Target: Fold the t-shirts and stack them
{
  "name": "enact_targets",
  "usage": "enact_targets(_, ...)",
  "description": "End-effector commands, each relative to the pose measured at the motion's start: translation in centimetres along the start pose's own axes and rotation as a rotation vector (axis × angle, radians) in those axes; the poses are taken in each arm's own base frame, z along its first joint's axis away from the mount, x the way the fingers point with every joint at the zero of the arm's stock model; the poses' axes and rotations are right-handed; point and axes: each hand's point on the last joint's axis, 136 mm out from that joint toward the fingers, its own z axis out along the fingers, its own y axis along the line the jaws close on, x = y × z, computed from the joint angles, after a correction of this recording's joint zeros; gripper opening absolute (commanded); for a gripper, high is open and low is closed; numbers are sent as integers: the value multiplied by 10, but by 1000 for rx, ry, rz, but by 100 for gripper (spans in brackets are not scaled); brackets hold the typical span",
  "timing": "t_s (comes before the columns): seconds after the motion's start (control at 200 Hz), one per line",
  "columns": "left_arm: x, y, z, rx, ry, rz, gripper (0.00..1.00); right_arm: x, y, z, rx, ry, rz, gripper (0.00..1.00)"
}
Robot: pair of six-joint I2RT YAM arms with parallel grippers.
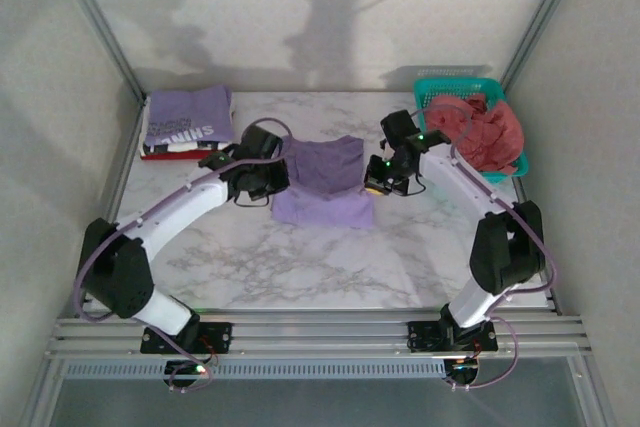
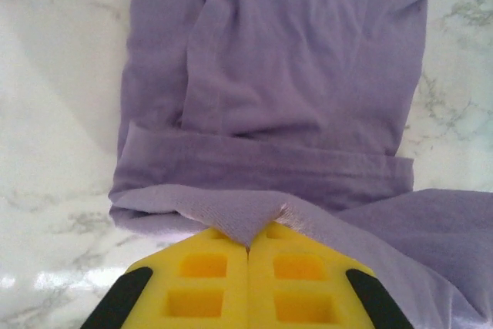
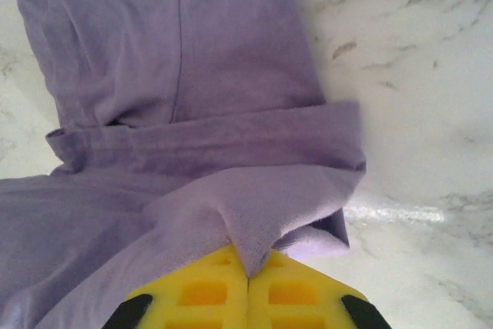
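- Cloth of the plain lavender-purple t-shirt [image 1: 330, 162] lies soft and creased at the middle of the white marble-patterned table [image 1: 300, 267]. Its near part is spread flatter than the rumpled far part.
- Your left pincer [image 1: 272, 182] sits at the tee's left edge. In the left wrist view its yellow, waffle-moulded fingertips [image 2: 204, 283] are pressed together, with a small peak of fine knit pinched in the seam between them.
- Your right pincer [image 1: 375, 184] sits at the tee's right edge. In the right wrist view its matching yellow fingertips [image 3: 296, 294] are likewise clamped on a folded corner of the same shirt.
- Just beyond each pair of fingertips, a thick hemmed band crosses the fabric, and smoother cloth with long shallow wrinkles lies past it.
- At the back left corner you have a folded purple t-shirt with white lettering [image 1: 188, 117], square-edged. It tops a stack of folded tees in red, white and black [image 1: 165, 152].
- At the back right, a teal plastic mesh basket [image 1: 455, 87] holds a crumpled coral-pink t-shirt [image 1: 487, 132], bunched and spilling over the rim.
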Motion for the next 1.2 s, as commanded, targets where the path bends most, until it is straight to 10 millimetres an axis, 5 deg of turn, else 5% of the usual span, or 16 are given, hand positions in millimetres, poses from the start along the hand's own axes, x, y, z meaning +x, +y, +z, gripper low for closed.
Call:
enact_targets(0.0, -20, -3, -2, 4, 4, 45, 0, -9, 6, -4, -9, 13, -24, 0)
enact_targets(0.295, -82, -17, 23, 76, 10, 21, 0, -63, 23, -5, -26, -46, -24, 0)
enact_targets(0.38, -104, -16, 46, 86, 25, 13, 0, -98, 18, 9, -32, -84, 12, 0)
enact_targets(0.536, -148, -5, 107, 102, 49, -13, 0, -166, -1, 65, -35, -124, 81, 0)
enact_targets(0.701, -193, 4, 161, 142, 26, -48, 0, -225, 4, 84, -65, -210, 57, 0)
enact_targets(0.731, -199, 8, 167, 135, 16, -60, 7, -230, 7, 87, -81, -211, 42, 11)
enact_targets(0.786, -206, 14, 174, 140, 4, -86, 40, -238, 11, 88, -86, -214, 14, 33)
enact_targets(0.931, -219, 13, 162, 152, -67, -100, 56, -241, 16, 64, -60, -244, -28, 48)
enact_targets(1.026, -223, 8, 144, 166, -112, -103, 57, -231, 19, 48, -61, -243, -34, 49)
enact_targets(1.196, -202, -3, 129, 104, -89, -33, 57, -201, 22, 42, -65, -206, -47, 48)
